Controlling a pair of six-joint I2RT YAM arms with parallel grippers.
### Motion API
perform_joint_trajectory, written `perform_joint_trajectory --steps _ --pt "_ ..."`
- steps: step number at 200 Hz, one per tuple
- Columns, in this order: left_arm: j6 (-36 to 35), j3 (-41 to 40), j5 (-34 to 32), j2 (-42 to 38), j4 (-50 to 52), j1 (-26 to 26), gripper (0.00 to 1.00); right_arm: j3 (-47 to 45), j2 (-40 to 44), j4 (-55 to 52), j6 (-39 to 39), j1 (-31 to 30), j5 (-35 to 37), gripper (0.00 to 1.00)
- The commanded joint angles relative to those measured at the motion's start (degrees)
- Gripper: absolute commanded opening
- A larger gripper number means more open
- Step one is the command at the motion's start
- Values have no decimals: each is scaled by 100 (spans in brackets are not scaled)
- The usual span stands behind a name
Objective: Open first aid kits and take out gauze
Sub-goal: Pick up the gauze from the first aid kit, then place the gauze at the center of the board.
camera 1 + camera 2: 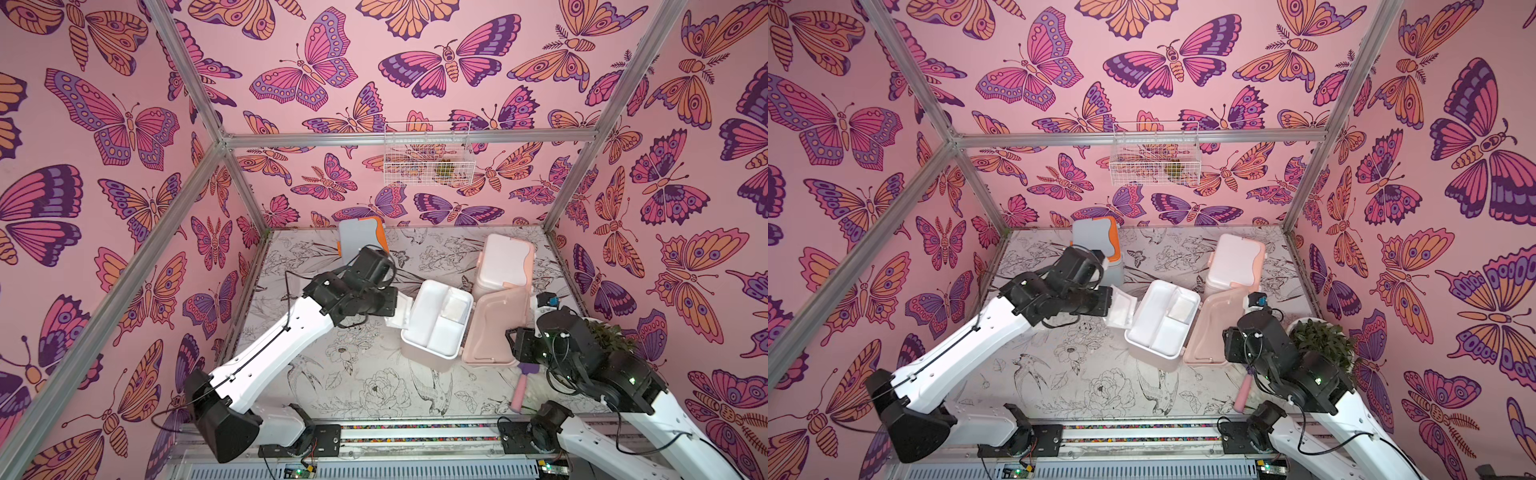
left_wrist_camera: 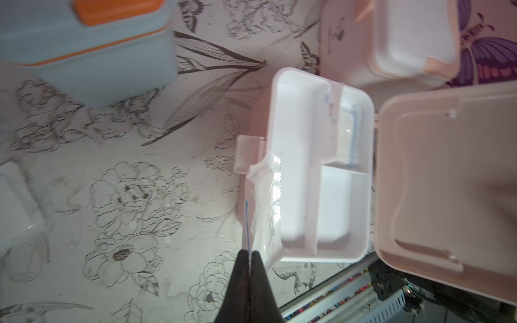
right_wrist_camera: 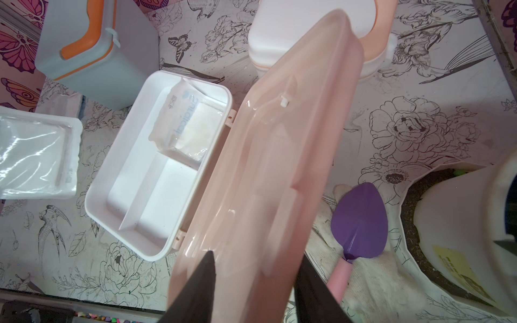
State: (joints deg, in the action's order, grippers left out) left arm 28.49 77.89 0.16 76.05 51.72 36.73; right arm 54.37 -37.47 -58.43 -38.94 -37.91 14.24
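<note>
Pinching a gauze packet (image 2: 263,201) by its edge, the left jaws are pressed tight together, the packet sitting right at the latch-side rim of the open pink kit's white tray (image 1: 428,348); the right jaws straddle the free edge of the pink lid (image 3: 279,153) and grip it, swung open beside the tray; a second gauze packet (image 3: 190,128) lies in a corner compartment. Closed at the back of the counter (image 1: 365,374) stand the blue kit (image 1: 358,237) and the white kit (image 1: 503,257), well apart.
</note>
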Motion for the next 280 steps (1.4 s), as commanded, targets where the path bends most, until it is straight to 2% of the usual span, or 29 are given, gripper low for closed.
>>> perform_joint_trajectory --steps 1,28,53,85,134,159,194,280 --pt "-215 -552 -133 -225 181 -772 0 21 53 104 93 -9 -147 45" --pt "-322 -1066 -222 -192 8 -1675 0 30 61 95 97 -6 -181 45" --pt "-335 -1138 -81 141 -172 -2179 0 -4 74 116 97 -10 -240 45" --pt "-318 -965 -370 687 -356 -2338 0 -106 58 191 88 -15 -367 45" --pt "-412 -919 -445 1428 -711 -2584 0 -60 -31 101 165 -6 -415 45" --pt "-560 -982 -215 1754 -1117 -2742 0 24 -94 -42 215 -7 -425 45" --pt "-750 -838 -156 2276 -1160 -2942 0 144 -131 -142 229 -9 -414 45" --pt "-1015 -718 -380 2658 -1099 -3042 0 8 -32 -103 71 -7 -457 45"
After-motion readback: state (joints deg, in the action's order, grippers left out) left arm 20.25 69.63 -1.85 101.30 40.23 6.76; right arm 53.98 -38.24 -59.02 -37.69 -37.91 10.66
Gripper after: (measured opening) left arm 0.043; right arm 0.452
